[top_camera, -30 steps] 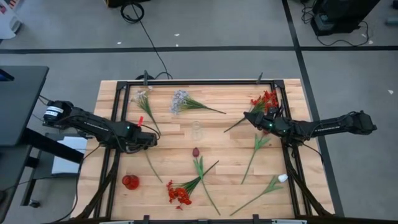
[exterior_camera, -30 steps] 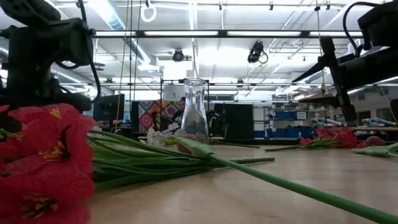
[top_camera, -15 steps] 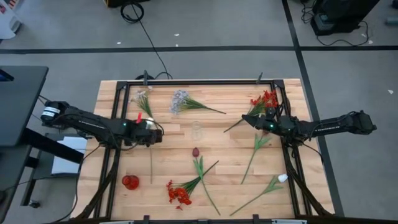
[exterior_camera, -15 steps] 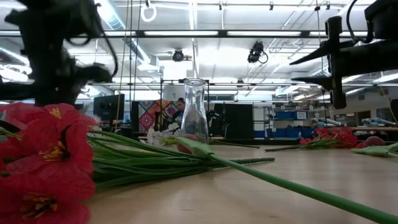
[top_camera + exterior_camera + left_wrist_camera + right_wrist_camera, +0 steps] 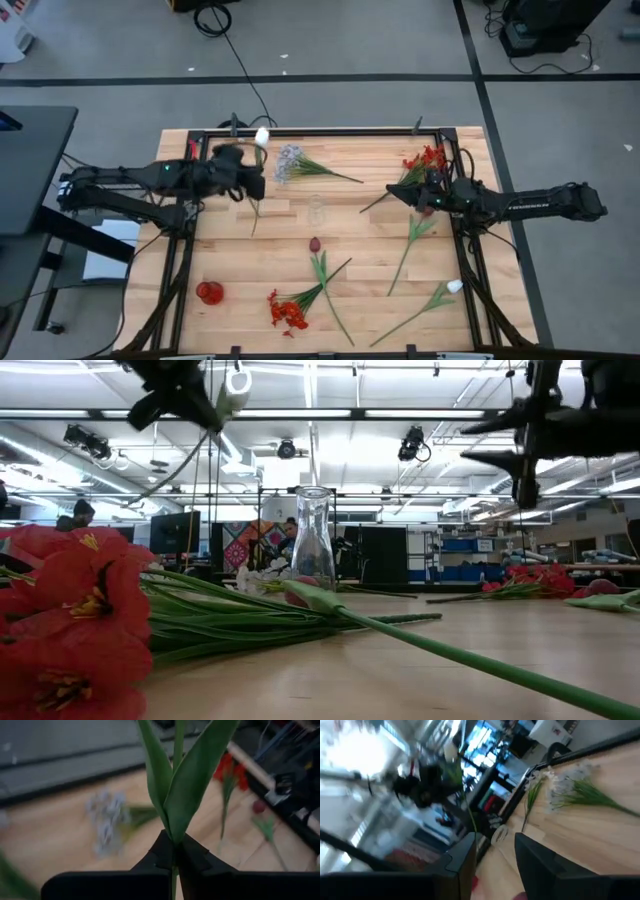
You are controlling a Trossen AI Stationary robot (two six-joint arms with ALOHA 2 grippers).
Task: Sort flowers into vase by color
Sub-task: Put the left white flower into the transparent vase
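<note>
While the left gripper [image 5: 250, 180] is clamped high on a white tulip [image 5: 262, 136] stem, the bloom sticks up above the table's far edge, at ten o'clock from the clear glass vase [image 5: 316, 210]. Right gripper [image 5: 392, 194] hovers at three o'clock from the vase; its fingers hold nothing. Risk: the long stem swings, misses the narrow neck, or tips the vase.
</note>
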